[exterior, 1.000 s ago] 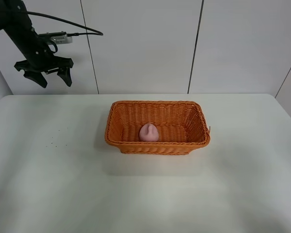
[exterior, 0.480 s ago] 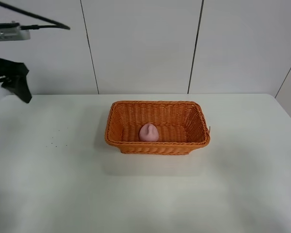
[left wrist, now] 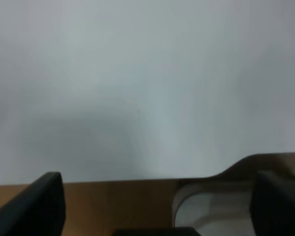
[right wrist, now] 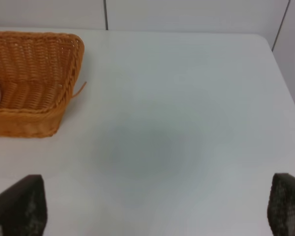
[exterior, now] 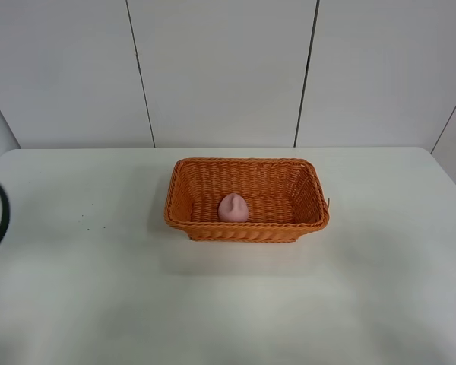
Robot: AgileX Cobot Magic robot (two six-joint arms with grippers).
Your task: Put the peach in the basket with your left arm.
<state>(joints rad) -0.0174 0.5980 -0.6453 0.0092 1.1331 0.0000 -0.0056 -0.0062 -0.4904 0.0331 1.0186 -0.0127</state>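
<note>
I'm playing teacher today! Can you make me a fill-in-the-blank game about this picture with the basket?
1. The peach lies inside the ____.
2. The basket is woven and ____ in colour.
3. The basket stands on a ____ table.

Missing words: basket; orange; white

I am looking across a broad, matte white table (exterior: 99,304) with rounded far corners, and it is filling most of my view. Behind it a pale grey panelled wall (exterior: 220,72) is rising, split by thin dark vertical seams (exterior: 306,72). Soft, even light is falling, leaving only faint shadows on the tabletop.
</note>
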